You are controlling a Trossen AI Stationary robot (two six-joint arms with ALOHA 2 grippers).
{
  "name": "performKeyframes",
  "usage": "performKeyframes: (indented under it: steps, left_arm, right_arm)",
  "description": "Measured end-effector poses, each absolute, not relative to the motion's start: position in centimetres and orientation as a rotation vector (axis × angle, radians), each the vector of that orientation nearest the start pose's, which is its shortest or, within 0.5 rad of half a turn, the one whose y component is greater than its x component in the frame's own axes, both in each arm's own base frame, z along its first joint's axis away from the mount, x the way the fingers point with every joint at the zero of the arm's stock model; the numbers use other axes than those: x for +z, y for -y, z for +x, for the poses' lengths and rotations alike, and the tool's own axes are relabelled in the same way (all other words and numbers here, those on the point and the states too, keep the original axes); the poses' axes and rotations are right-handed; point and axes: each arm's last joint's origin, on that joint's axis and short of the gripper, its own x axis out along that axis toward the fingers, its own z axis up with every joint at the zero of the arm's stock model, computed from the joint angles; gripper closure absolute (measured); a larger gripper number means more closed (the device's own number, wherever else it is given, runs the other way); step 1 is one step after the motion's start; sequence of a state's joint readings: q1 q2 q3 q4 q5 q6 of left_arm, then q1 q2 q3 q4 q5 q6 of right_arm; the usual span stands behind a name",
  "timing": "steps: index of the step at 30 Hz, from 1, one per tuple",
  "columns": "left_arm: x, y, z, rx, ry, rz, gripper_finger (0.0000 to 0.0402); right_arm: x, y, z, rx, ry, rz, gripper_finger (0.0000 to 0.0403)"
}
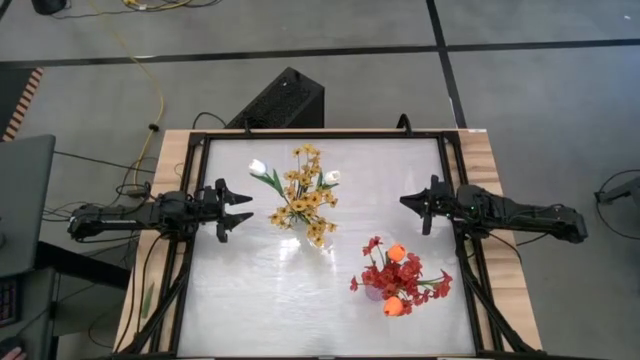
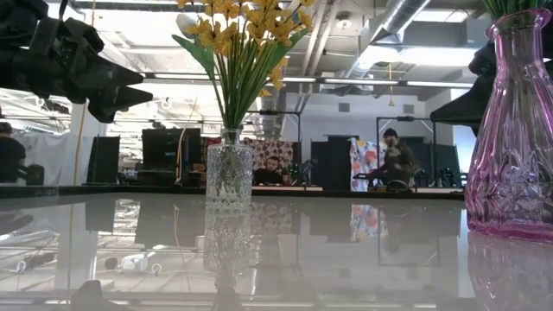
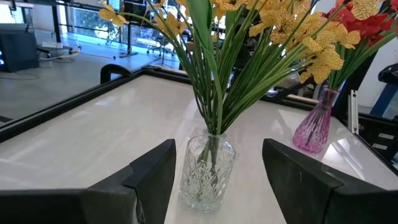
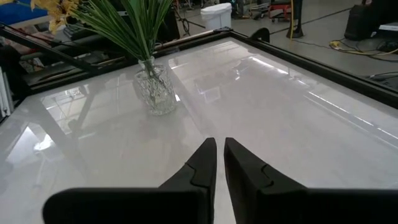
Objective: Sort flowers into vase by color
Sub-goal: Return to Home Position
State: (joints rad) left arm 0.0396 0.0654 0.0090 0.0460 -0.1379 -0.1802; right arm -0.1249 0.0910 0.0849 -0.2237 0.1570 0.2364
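High view: left pincer (image 1: 248, 207), spread wide, hangs near the clear vase (image 3: 207, 171); we fear a careless swing toppling it; the right pincer (image 1: 403, 202), narrow, sits well apart.

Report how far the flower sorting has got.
Done: yellow sprays and white tulip buds stand in the clear vase; red sprays and orange tulip buds in the pink vase. In hand: nothing; the left gripper is open and empty at the left of the table, the right gripper shut and empty at its right. Left: probably only parking the arms.
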Motion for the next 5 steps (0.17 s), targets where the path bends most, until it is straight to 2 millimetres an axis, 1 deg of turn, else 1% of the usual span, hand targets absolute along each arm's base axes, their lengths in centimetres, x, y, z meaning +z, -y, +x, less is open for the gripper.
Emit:
performKeyframes:
  steps: [5]
  left_arm:
    - [16.58,-0.80,10.08,0.178,0.006,-0.179,0.0172]
  right_arm:
    - [16.40,1.65,9.50,-0.307,-0.197,0.230,0.0342]
